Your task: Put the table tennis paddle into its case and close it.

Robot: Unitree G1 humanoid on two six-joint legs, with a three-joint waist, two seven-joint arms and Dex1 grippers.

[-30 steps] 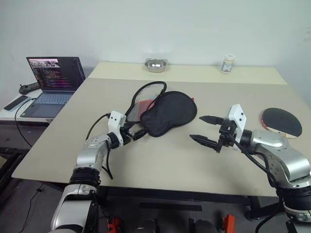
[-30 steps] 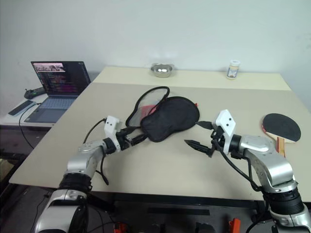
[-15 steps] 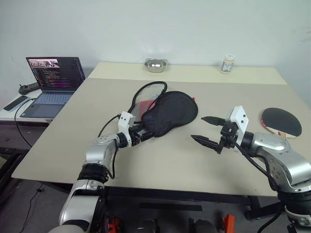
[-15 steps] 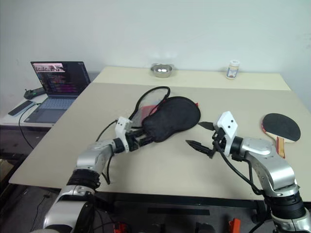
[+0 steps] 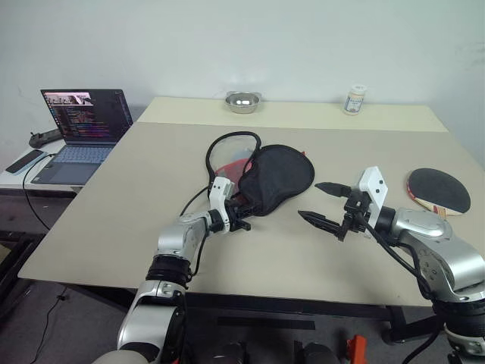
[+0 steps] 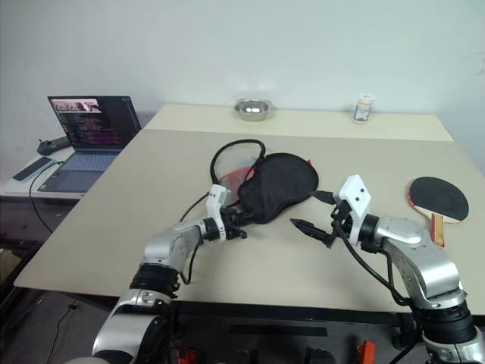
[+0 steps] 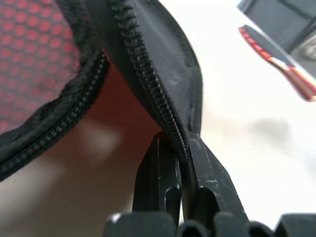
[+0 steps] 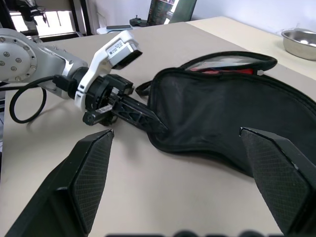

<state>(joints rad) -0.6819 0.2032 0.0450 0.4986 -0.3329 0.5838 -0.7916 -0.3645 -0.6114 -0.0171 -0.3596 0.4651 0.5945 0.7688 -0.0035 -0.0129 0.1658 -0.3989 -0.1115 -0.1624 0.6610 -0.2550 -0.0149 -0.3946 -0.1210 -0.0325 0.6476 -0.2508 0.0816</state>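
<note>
The left claw [image 5: 242, 213] is pinched tight on the zip edge of the case [image 5: 276, 178] at its narrow handle end; the left wrist view has the zipper tape caught between the two black fingers [image 7: 163, 182]. The case lies mid-desk, mouth gaping toward the left, red lining showing. The right claw [image 5: 324, 202] hovers just beside the case with its jaws spread wide, holding nothing. The paddle [image 5: 439, 189] lies well apart, by the desk's [image 5: 114, 205] right edge.

This looks like the opening step: securing the case so it can be held open. Next, the right claw would have to go to the paddle (it points away from it now) and take it by the handle.

The paddle's handle is partly hidden behind the right arm, and how far the zip runs open cannot be made out.
</note>
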